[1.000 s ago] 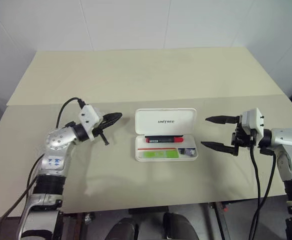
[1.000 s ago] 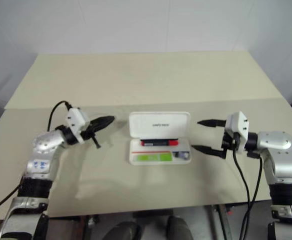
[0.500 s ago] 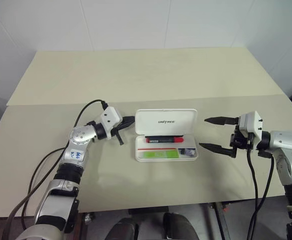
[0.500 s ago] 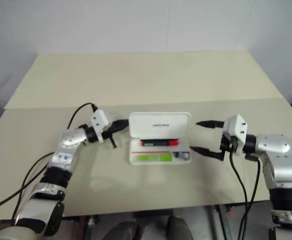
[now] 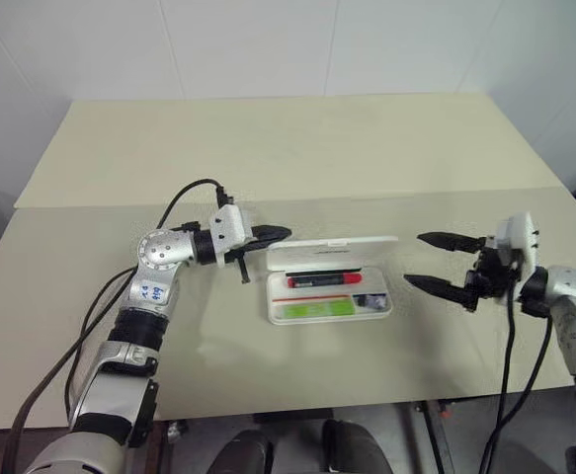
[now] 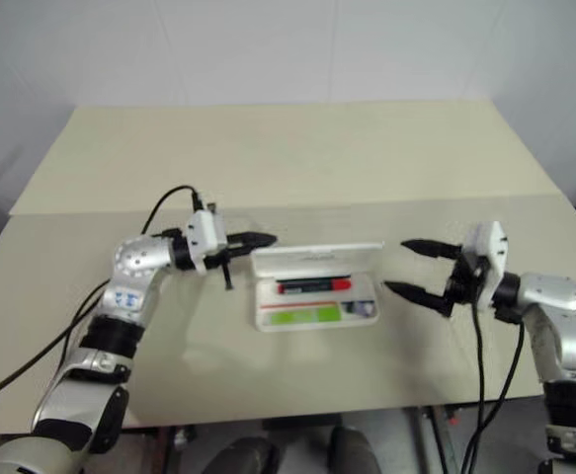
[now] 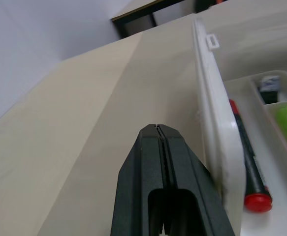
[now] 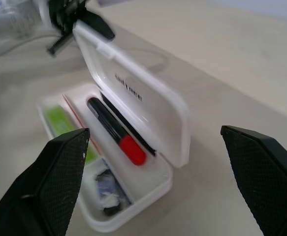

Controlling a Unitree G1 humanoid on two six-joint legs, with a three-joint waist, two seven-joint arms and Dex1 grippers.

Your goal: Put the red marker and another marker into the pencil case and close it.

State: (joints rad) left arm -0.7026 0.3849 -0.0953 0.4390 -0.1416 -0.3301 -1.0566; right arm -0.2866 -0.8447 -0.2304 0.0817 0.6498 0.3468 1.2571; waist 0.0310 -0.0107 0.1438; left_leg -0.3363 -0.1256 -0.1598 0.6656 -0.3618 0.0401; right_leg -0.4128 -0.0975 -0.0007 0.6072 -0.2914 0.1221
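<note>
Since a second ago we see the left gripper (image 5: pixel 280 234), fingers pressed together and empty, swing rightward against the lid's back, tipping the pencil case (image 5: pixel 329 281) at frame centre half closed. Inside lie the red marker (image 5: pixel 324 279) and the green marker (image 5: pixel 315 307). Our right gripper (image 5: pixel 444 263) waits wide open, empty, at centre right.

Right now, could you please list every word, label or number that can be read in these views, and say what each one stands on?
"UNITREE": dark lettering on the inner face of the lid of the pencil case.
Blue markings on the left arm's silver elbow joint: too small to read.
Small dark item in the case's end compartment: any print on it is blurred.
</note>
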